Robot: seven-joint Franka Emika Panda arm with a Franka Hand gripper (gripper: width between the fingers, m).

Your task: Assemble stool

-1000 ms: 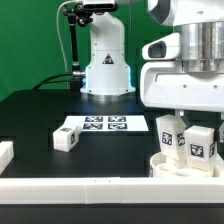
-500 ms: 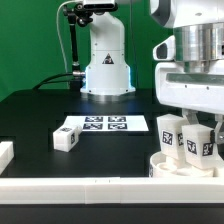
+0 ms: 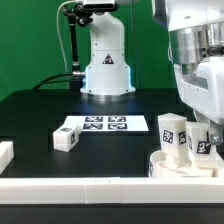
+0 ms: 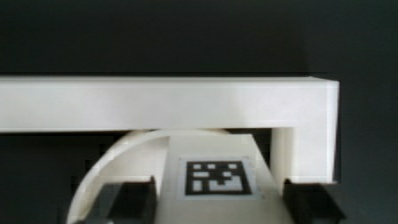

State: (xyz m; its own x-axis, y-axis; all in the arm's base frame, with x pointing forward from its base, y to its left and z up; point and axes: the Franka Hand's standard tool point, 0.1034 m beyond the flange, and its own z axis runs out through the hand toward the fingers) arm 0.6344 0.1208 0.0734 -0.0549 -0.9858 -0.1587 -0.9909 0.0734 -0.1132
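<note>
The round white seat disc (image 3: 170,166) lies at the front of the exterior view's right. It also shows in the wrist view (image 4: 121,160). Two tagged white legs stand on it. One leg (image 3: 172,133) stands free. My gripper (image 3: 204,146) is shut on the other leg (image 3: 203,140). In the wrist view my gripper (image 4: 217,203) has a dark finger (image 4: 128,202) pressed on each side of this leg (image 4: 217,172). A third leg (image 3: 67,139) lies loose on the black table on the exterior view's left.
The marker board (image 3: 105,124) lies mid-table in front of the robot base (image 3: 106,60). A long white border bar (image 3: 90,186) runs along the front edge, and its corner (image 4: 196,100) lies beyond the disc. A short white block (image 3: 5,153) sits at the left edge.
My hand has turned and shifted toward the exterior view's right while holding the leg on the disc. The leg has shifted slightly with it. The other parts have not moved.
</note>
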